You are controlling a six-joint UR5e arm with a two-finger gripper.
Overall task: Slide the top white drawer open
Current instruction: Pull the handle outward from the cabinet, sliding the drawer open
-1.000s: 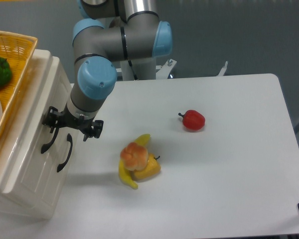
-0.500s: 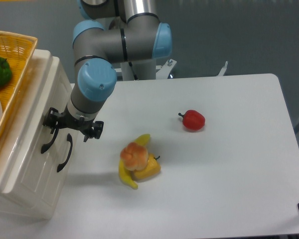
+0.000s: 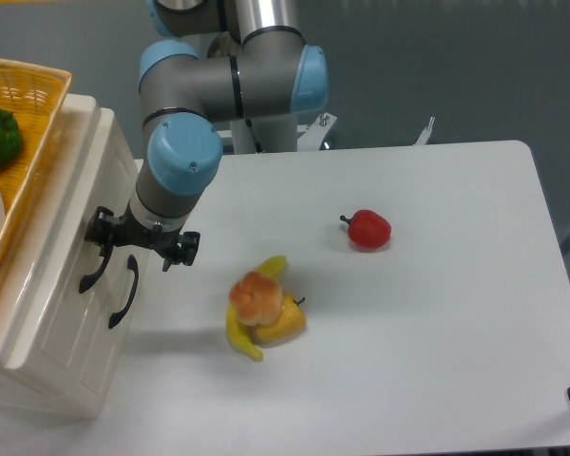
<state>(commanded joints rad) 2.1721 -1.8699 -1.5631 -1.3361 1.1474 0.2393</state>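
The top white drawer (image 3: 62, 237), a glossy cream-white box front, sits at the left edge of the table in the cabinet, apparently closed flush above the matching lower drawer (image 3: 76, 332). Its hard, slick face offers no purchase, so the curved black handle (image 3: 92, 270) is probably the only sensible hold; the drawer looks rigid and likely light, sliding straight out towards the table's middle. The black two-finger gripper (image 3: 141, 241) hangs right at that handle, fingers spread apart with one near the handle's top, but whether it touches or grips anything I cannot tell. The drawer's depth and contents are hidden. The yellow woven basket (image 3: 28, 95) on top is cut off by the frame. A red pepper (image 3: 368, 229) and a yellow fruit pile (image 3: 263, 306) lie well apart.
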